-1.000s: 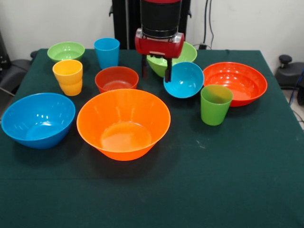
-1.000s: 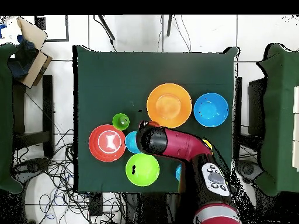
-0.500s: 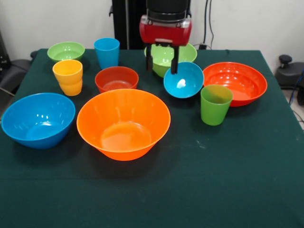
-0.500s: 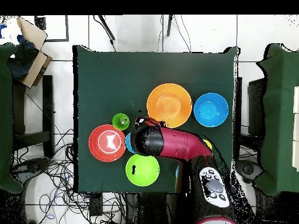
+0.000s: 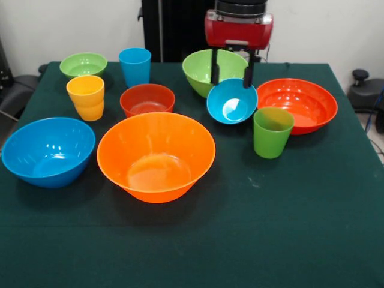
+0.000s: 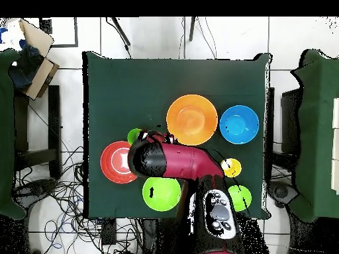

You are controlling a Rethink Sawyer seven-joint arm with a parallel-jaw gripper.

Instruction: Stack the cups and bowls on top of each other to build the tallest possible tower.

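Two fingers spread, my gripper (image 5: 230, 73) over the small blue bowl (image 5: 231, 101).
It has moved right from the green bowl (image 5: 201, 69).

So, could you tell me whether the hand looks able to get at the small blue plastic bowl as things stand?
Probably yes: the hand hangs open right above the small blue plastic bowl, fingers well above its near side, with nothing between.

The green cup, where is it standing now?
In the front view the green cup stands upright on the right side, just in front of the wide red bowl and right of the small blue bowl.
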